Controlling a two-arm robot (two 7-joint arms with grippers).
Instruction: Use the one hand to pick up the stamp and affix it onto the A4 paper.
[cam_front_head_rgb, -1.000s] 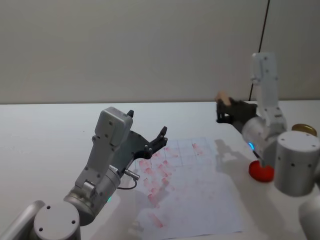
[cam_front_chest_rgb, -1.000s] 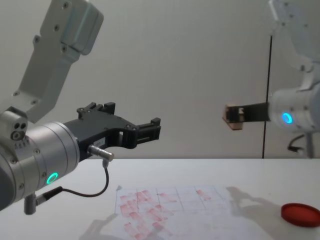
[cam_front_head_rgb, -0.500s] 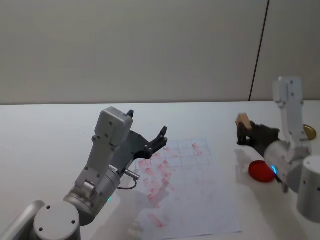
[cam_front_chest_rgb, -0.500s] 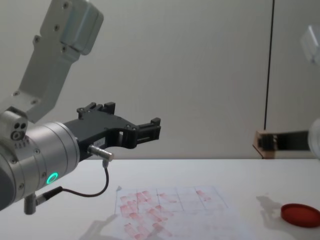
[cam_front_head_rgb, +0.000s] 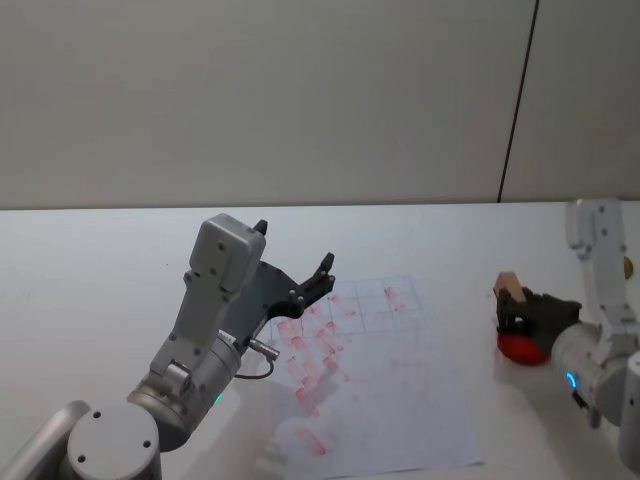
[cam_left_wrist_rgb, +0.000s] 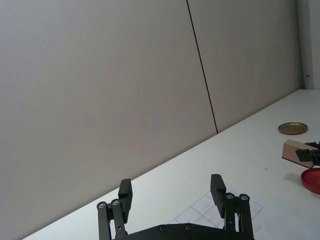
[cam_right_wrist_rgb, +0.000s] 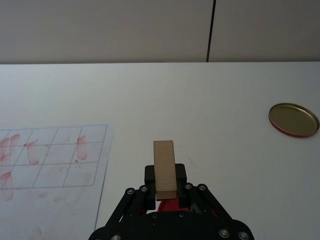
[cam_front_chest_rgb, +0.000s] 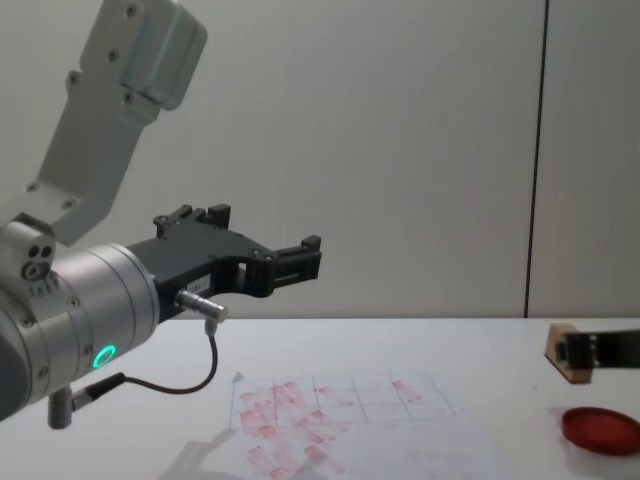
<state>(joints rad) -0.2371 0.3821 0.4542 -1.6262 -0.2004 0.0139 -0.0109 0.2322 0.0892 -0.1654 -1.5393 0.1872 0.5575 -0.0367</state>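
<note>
While the black two-finger right gripper (cam_right_wrist_rgb: 165, 196) clamped the small light-tan wooden stamp block (cam_right_wrist_rgb: 164, 165), it hung low over the flat red round ink pad (cam_front_chest_rgb: 600, 430) near the tabletop's right edge. Whether block and pad touched, I could not tell. Pickup looked done; inking seemed the step in hand, pressing onto the white gridded A4 paper (cam_front_head_rgb: 400, 400) was left. Left gripper (cam_left_wrist_rgb: 172, 192) sat parked above the sheet, fingers spread, holding nothing.
</note>
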